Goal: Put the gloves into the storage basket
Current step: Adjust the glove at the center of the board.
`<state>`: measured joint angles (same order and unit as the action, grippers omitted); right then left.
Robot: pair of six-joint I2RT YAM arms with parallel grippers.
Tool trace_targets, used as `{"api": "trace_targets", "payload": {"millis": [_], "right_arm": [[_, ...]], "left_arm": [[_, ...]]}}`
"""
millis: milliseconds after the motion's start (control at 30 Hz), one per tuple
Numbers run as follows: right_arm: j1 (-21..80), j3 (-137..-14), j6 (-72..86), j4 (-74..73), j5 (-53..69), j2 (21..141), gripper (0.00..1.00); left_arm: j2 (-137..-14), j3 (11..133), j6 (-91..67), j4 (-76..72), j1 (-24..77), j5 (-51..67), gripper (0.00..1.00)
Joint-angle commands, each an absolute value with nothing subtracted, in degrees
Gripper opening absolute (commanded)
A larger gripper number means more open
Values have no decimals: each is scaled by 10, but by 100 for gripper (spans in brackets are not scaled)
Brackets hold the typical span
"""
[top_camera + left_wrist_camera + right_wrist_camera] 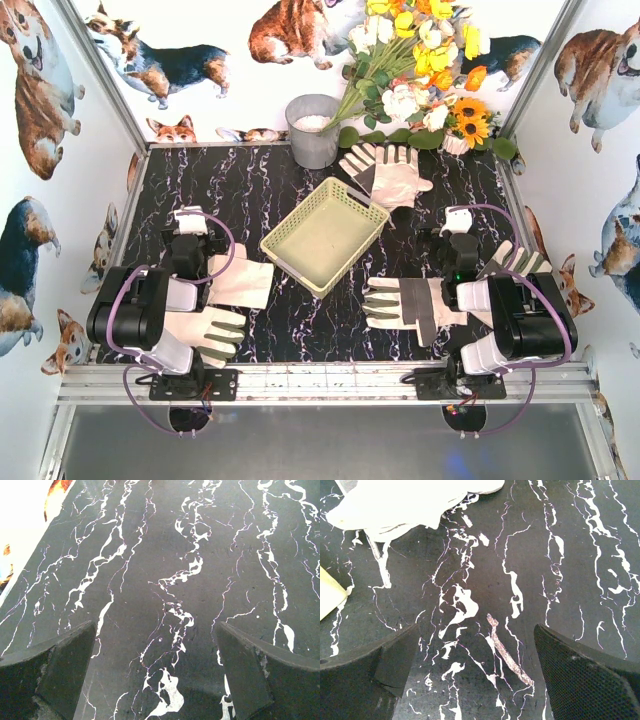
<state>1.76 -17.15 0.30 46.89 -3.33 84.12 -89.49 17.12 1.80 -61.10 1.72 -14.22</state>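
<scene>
Storage basket of pale yellow-green latticed plastic point(325, 238), mid-table, empty. Off-white fabric work gloves point(385, 172) lie around it on the black marbled tabletop point(250, 190); none stowed, so the whole task remains. Left gripper point(155, 675) and right gripper point(475, 675): fingers spread, holding nothing.

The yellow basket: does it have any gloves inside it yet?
No, the basket shows only its bare floor, and the gloves lie on the table around it.
</scene>
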Motion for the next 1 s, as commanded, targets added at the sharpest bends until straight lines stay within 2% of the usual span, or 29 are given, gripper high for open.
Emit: {"api": "trace_targets", "payload": {"millis": [0, 300, 400, 500, 700, 800, 833, 967], "right_arm": [[16, -185, -1, 494, -28, 839, 100], [16, -186, -2, 493, -29, 839, 100], [27, -181, -6, 482, -53, 802, 100], [31, -228, 4, 337, -88, 721, 100], [30, -340, 82, 53, -155, 576, 100], [27, -397, 180, -88, -187, 530, 100], [18, -421, 207, -138, -175, 525, 100], [-17, -521, 269, -332, -50, 559, 100]], "left_arm": [[-892, 177, 20, -624, 18, -137, 100], [-890, 177, 18, -626, 13, -129, 100], [-846, 204, 15, -545, 17, -150, 100], [-786, 263, -26, -354, 17, -181, 100], [-692, 334, -96, -137, 16, -209, 100], [-664, 385, -205, -18, 15, -290, 100], [-663, 411, -242, 38, 12, -313, 100], [-679, 525, -228, 188, -2, -255, 100]]}}
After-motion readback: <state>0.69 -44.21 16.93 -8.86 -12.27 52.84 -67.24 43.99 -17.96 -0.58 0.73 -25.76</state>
